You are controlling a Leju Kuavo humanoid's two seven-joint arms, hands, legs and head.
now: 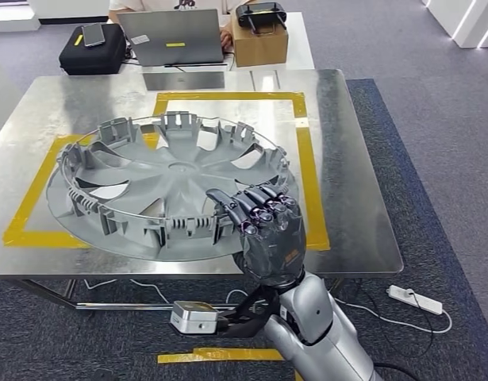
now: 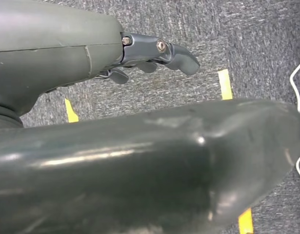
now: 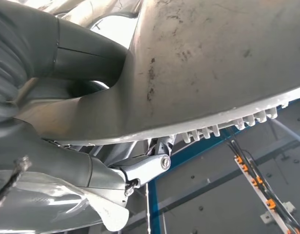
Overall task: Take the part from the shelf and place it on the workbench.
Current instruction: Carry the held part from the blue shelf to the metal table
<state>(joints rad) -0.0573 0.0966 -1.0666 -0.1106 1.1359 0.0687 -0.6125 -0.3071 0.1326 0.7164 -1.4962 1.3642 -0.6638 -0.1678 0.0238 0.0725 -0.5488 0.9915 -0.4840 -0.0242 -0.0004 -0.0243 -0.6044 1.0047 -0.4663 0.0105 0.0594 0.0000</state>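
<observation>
Right robot hand (image 1: 271,230), dark grey on a silver arm, reaches up from the lower middle of the head view and grips the near rim of a large round grey plastic wheel cover (image 1: 169,178), its fingers curled over the edge. That wheel cover is held inner face up above a shiny sheet-metal bench (image 1: 361,198), across the lines of a rectangle of yellow tape (image 1: 310,171), with its far-left rim clear of the bench and its near edge in the hand. Beyond the bench, a person's hand (image 1: 226,36) rests beside an open grey laptop (image 1: 169,36); a brown cardboard box (image 1: 259,44) and a black case (image 1: 91,51) sit to either side. A white power strip (image 1: 415,299) lies on the grey carpet at right.

From the left wrist view, the left robot hand (image 2: 155,51) hangs over grey carpet (image 2: 251,39) marked with short yellow tape strips (image 2: 225,84). Its dark fingers point outward, slightly apart, with nothing in them.

From the right wrist view, the scuffed grey wheel cover (image 3: 222,58) sits close to the camera, its ribbed rim showing. The right robot hand's thumb (image 3: 89,56) presses on one face, and a finger (image 3: 144,168) hooks under the rim from the other side.
</observation>
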